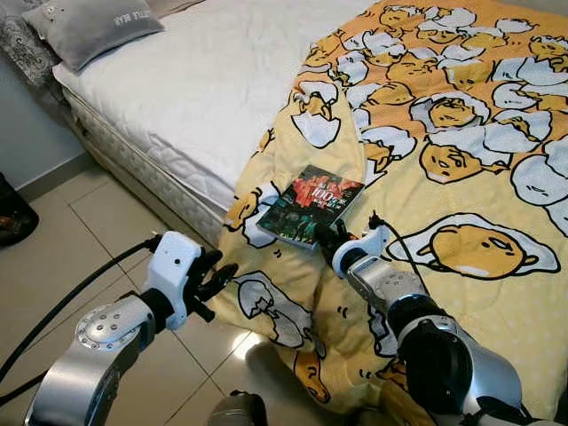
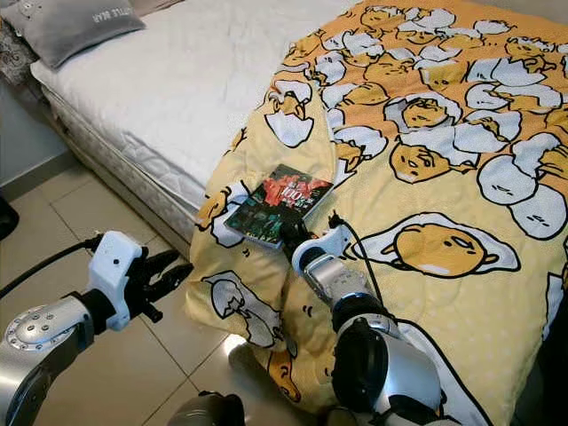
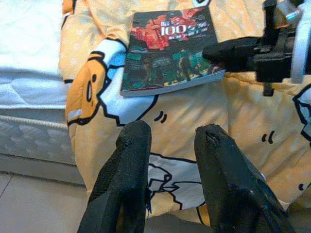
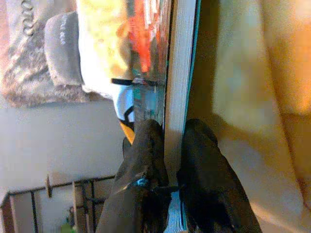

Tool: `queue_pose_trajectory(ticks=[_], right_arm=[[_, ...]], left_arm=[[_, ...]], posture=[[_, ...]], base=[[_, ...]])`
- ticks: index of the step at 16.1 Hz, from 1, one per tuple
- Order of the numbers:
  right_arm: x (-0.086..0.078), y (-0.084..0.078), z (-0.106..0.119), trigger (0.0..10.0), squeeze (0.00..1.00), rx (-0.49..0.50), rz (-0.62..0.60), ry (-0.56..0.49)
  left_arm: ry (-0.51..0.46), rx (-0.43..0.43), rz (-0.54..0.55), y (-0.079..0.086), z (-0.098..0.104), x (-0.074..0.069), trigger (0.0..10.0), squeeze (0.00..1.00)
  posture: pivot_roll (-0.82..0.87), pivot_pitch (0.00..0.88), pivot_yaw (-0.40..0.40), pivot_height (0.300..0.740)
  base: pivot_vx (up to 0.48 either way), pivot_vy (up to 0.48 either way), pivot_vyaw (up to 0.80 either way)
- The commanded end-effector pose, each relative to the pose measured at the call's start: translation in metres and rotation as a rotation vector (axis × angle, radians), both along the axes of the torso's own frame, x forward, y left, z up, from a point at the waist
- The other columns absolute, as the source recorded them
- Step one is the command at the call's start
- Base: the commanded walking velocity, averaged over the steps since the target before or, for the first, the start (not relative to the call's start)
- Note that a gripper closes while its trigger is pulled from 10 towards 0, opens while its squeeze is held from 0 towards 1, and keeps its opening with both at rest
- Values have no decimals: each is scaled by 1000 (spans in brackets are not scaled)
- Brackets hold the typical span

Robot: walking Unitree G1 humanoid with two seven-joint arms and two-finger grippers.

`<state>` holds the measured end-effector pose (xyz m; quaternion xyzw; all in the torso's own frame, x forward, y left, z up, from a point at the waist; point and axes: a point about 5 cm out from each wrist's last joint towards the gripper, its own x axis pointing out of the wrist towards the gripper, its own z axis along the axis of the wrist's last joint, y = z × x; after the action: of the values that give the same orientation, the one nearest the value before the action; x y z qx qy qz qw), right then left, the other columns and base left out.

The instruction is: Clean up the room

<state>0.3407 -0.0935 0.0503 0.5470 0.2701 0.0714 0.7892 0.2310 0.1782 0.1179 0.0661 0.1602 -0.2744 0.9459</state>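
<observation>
One glossy paperback book (image 1: 311, 206) lies near the bed's (image 1: 195, 98) foot-side edge on one soft yellow egg-print blanket (image 1: 461, 169) — the right gripper (image 4: 167, 145) pinches its corner. The left gripper (image 3: 170, 150) hovers beside the draped blanket, fingers apart — holding nothing.

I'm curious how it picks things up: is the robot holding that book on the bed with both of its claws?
No: only the right gripper pinches the book edge between its fingers, while the left gripper hovers beside the yellow blanket, touching nothing.
</observation>
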Motion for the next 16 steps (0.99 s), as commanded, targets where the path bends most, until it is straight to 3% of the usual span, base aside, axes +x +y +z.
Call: queue_pose_trajectory(ticks=[1,5,9,13,14,15,16], right_arm=[[11,3,18,0,0,-15,31,-95],[20,-12,37,0,0,30,7,-215],[20,-46,63,0,0,35,-49,-391],[-3,-71,77,0,0,-127,-97,-497],[-5,-75,78,0,0,-202,-106,-506],[-14,-82,85,0,0,-377,-143,-552],[-19,-85,91,863,0,-453,-174,-584]], left_arm=[[-24,-7,54,10,4,3,10000,24],[-57,-54,131,22,10,4,10000,24],[-93,-57,168,21,10,9,10000,31],[-128,-86,160,3,10,18,10000,27],[-137,-86,168,1,10,20,10000,24],[-159,-82,206,-2,11,25,10000,20],[-171,-77,229,-4,11,27,10000,27]], posture=[[34,11,81,740],[29,0,75,740],[18,0,61,740],[-20,0,81,740],[-29,0,85,740],[-40,0,87,740],[-43,0,87,740]], base=[[0,0,0],[0,0,0],[0,0,0],[0,0,0],[0,0,0],[0,0,0],[0,0,0]])
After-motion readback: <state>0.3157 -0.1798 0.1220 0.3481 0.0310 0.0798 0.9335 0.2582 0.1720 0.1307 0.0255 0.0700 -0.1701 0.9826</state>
